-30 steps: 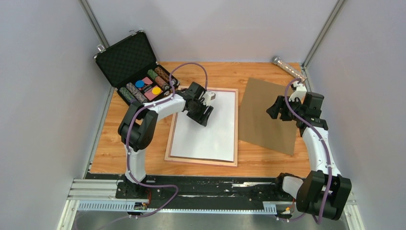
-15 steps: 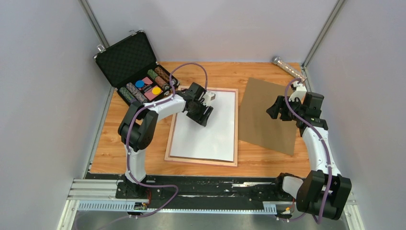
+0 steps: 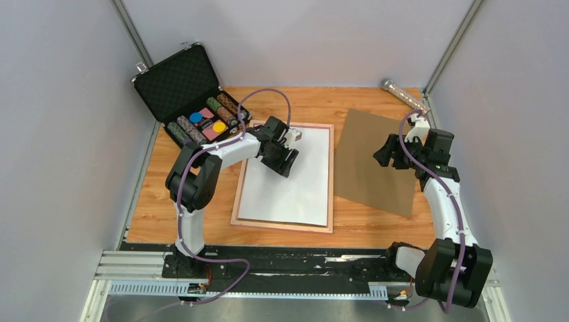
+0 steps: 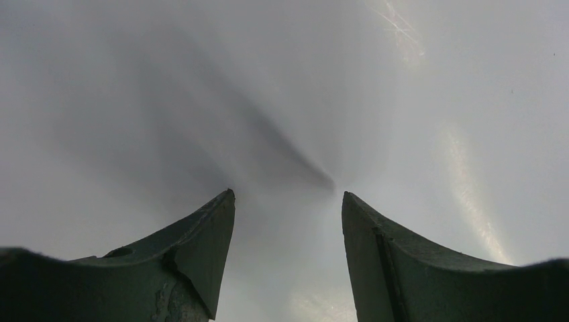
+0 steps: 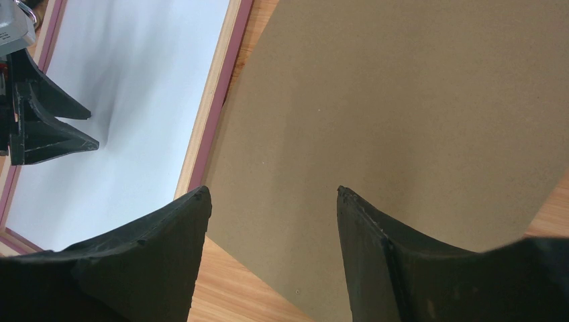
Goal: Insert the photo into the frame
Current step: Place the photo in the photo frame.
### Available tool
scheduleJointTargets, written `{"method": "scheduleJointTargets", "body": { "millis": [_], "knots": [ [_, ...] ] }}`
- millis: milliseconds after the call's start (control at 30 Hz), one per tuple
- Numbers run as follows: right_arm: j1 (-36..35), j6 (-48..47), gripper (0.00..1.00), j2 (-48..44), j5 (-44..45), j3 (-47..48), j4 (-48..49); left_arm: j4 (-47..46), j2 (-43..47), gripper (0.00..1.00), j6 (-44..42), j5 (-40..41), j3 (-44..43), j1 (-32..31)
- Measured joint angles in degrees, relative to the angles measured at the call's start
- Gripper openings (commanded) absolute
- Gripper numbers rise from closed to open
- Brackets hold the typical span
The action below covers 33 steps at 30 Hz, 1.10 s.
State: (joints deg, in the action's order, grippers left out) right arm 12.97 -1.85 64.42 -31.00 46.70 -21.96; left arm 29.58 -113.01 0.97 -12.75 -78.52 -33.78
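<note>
Photo (image 3: 288, 184) is lying white-side-up inside the frame (image 3: 282, 225), left claw (image 4: 288, 193) spread open with tips on its middle part, right claw (image 5: 272, 189) hovering open over the brown backing board (image 3: 369, 164); risk is a sideways drag creasing the print or riding it onto a rail.

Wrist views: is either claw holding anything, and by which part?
Nothing is held. The left claw is open over the white rectangular sheet; the right claw is open over the flat brown board.
</note>
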Motion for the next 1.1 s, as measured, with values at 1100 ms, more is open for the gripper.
{"method": "scheduleJointTargets", "body": {
  "millis": [1100],
  "knots": [
    [11.63,0.68,0.67,6.95,1.75,0.55,-1.88,2.73,5.55,0.79,0.15,1.22,-3.23,-0.11]
  ]
}}
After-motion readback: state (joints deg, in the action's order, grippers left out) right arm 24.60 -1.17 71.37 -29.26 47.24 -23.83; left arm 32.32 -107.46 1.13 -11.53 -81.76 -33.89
